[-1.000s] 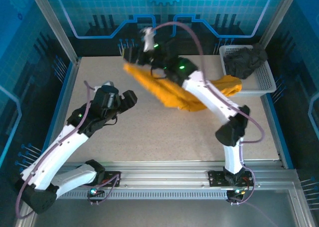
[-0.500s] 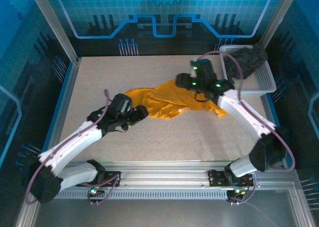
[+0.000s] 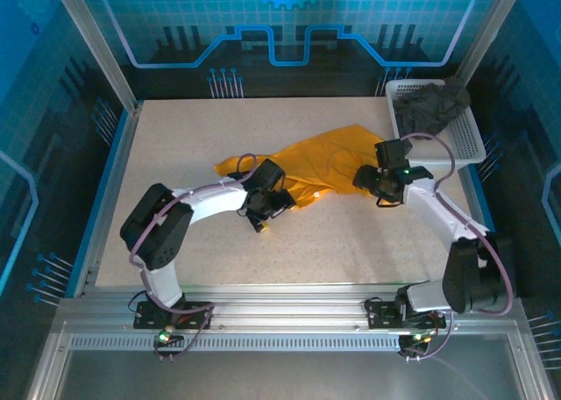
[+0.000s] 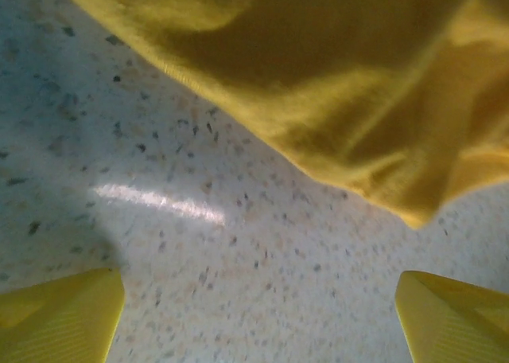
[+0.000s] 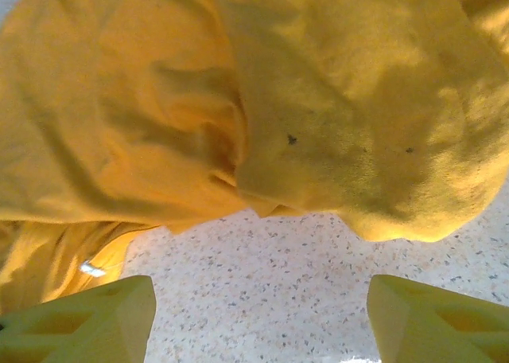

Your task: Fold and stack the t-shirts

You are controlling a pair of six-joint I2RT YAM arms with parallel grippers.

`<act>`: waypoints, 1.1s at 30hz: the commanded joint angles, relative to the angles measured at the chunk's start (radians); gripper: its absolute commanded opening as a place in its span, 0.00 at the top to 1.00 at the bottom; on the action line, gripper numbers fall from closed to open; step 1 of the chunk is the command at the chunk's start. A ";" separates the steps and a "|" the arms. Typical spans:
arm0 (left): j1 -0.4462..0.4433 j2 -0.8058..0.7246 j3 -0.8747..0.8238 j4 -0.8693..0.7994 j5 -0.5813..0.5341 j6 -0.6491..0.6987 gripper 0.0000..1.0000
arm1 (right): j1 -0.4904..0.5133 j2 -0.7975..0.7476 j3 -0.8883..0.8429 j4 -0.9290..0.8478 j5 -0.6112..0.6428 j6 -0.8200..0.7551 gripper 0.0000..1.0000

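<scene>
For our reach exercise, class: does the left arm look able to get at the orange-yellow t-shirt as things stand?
Probably yes. The left gripper stands open just short of the orange-yellow t-shirt, with only speckled table between them and nothing in the way.

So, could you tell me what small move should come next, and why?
Probably ease the left gripper and right gripper forward to pinch the near edge of the orange shirt: both are open just short of it, and it lies crumpled.

White shells w/ black joints on left arm (image 3: pixel 206 198) & right arm (image 3: pixel 443 216); purple cables (image 3: pixel 429 138); green LED (image 3: pixel 404 170); yellow ribbed fingers (image 4: pixel 60 315).
</scene>
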 commanded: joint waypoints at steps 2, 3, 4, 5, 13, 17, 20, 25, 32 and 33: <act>0.012 0.075 0.070 0.095 -0.002 -0.145 0.12 | -0.013 0.120 0.010 0.059 -0.030 0.059 0.28; 0.015 0.091 0.083 0.108 -0.011 -0.161 0.13 | -0.013 0.155 0.025 0.061 -0.037 0.069 0.29; 0.018 0.105 0.093 0.123 -0.023 -0.172 0.14 | -0.009 0.187 0.042 0.062 -0.041 0.079 0.30; 0.020 0.119 0.100 0.136 -0.032 -0.182 0.15 | -0.009 0.211 0.055 0.059 -0.040 0.088 0.30; 0.054 0.241 0.152 0.254 -0.022 -0.236 0.30 | -0.016 0.386 0.156 0.034 0.017 0.101 0.34; 0.080 0.256 0.127 0.347 -0.020 -0.248 0.60 | -0.016 0.442 0.214 0.020 0.007 0.069 0.61; 0.110 0.239 0.098 0.412 -0.013 -0.244 0.91 | -0.014 0.430 0.238 0.025 -0.010 0.044 0.84; 0.135 0.141 0.074 0.413 -0.013 -0.148 1.00 | 0.034 0.312 0.273 -0.003 0.012 -0.023 1.00; 0.118 -0.090 -0.048 0.409 -0.007 -0.077 1.00 | 0.077 0.057 0.248 -0.038 0.016 -0.040 1.00; 0.119 -0.125 -0.067 0.408 -0.004 -0.071 1.00 | 0.083 0.021 0.249 -0.043 0.014 -0.045 1.00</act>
